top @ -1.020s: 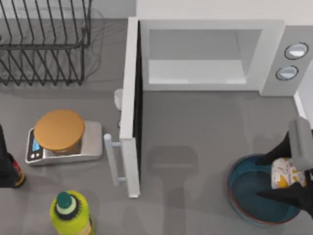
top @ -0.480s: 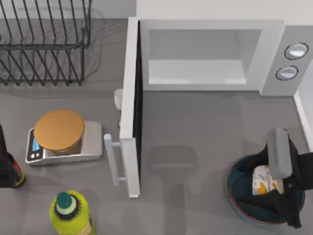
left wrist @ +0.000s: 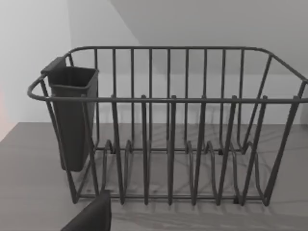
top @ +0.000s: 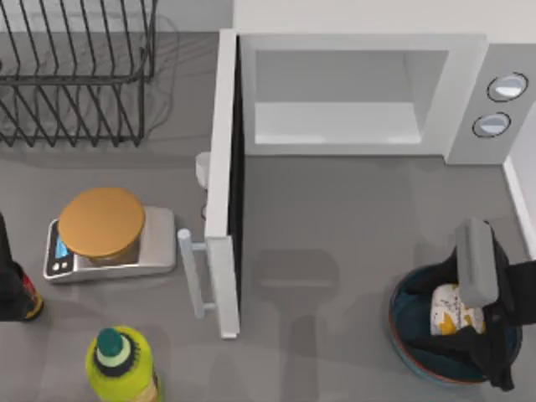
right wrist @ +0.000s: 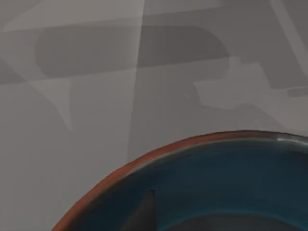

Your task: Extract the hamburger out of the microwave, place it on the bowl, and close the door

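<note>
Barely moved since 0.5 s ago: right gripper (top: pixel 466 322) over bowl (top: pixel 405 331), hamburger (top: pixel 452 308) inside; grip state unclear. Microwave (top: pixel 360 92) door (top: pixel 221 180) open. Left arm parked at left edge.

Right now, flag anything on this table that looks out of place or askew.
Nothing is spilled or damaged. The microwave door stands wide open, cavity empty. The hamburger sits in the bowl under the right end effector.
</note>
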Controlling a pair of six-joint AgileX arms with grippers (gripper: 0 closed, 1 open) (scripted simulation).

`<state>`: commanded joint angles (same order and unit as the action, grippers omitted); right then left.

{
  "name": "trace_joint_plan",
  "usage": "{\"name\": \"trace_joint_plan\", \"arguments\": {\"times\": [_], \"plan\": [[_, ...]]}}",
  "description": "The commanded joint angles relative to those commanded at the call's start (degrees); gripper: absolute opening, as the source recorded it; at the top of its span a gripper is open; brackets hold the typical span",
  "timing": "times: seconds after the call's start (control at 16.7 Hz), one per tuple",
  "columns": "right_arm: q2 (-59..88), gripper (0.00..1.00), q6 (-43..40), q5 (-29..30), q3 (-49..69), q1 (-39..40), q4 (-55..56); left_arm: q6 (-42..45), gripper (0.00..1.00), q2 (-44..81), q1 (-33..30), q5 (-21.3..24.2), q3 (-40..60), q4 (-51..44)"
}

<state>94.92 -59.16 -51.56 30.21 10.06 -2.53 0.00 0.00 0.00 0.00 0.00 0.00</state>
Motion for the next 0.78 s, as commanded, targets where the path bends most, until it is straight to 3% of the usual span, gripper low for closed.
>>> {"name": "trace_joint_plan", "arguments": {"times": [0.6, 0.78], "plan": [[0.0, 0.98, 0.0, 0.0, 0.0, 0.0, 0.0, 0.0, 1.0, 0.0, 0.0, 0.0, 0.0, 0.0], [0.0, 1.0, 0.0, 0.0, 0.0, 0.0, 0.0, 0.0, 1.0, 0.0, 0.0, 0.0, 0.0, 0.0]]}}
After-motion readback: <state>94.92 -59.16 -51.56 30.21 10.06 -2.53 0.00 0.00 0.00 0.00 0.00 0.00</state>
